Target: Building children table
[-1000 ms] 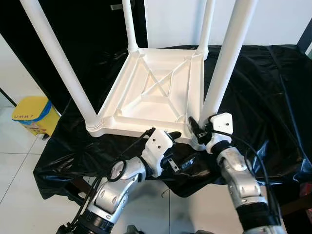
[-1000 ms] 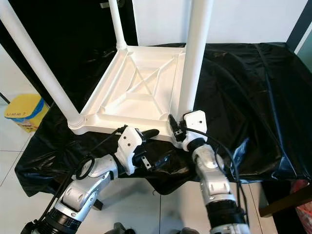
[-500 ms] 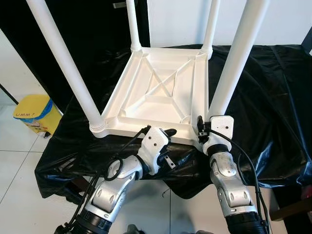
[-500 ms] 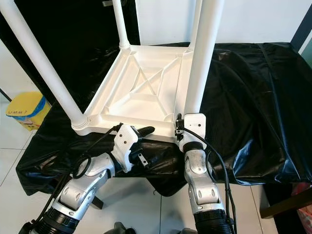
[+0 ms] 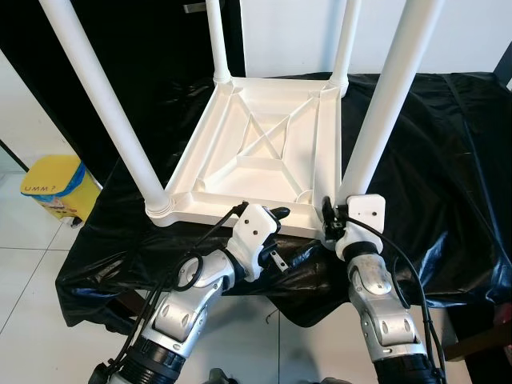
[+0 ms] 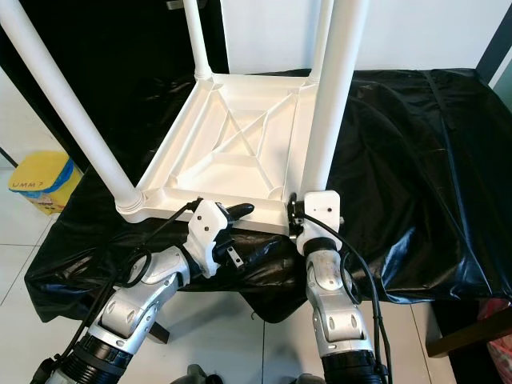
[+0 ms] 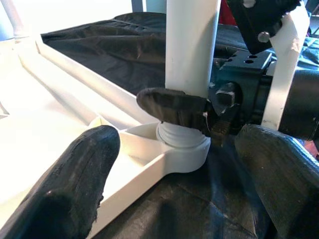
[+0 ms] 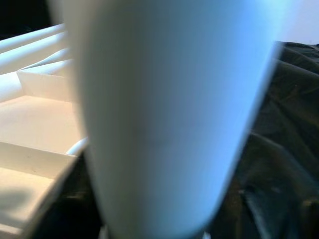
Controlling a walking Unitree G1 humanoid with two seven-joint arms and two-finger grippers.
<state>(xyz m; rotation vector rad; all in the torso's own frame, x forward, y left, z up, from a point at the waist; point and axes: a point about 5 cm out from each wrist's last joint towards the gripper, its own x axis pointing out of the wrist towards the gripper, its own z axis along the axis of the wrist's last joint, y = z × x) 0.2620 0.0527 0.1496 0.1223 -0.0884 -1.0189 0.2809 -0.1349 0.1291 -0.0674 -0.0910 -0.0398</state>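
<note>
A white children's table (image 5: 264, 152) lies upside down on a black-draped surface, its legs pointing up. My right gripper (image 5: 330, 220) sits at the base of the near right leg (image 5: 384, 104). In the left wrist view one of its fingers (image 7: 174, 107) curls around that leg (image 7: 192, 45) just above the socket, and in the right wrist view the leg (image 8: 164, 114) is pressed up close. My left gripper (image 5: 276, 238) is open at the table's near rim, one finger (image 7: 75, 174) over the inside of the rim and the other (image 7: 279, 169) over the cloth.
The black cloth (image 5: 448, 160) hangs over the support's front edge onto white floor tiles. A yellow bin (image 5: 52, 188) stands on the floor at the left. The near left leg (image 5: 104, 104) slants up and to the left. A dark wall stands behind.
My right arm has shifted slightly, turning its gripper at the base of the near right leg. The left gripper has crept slightly towards the rim.
</note>
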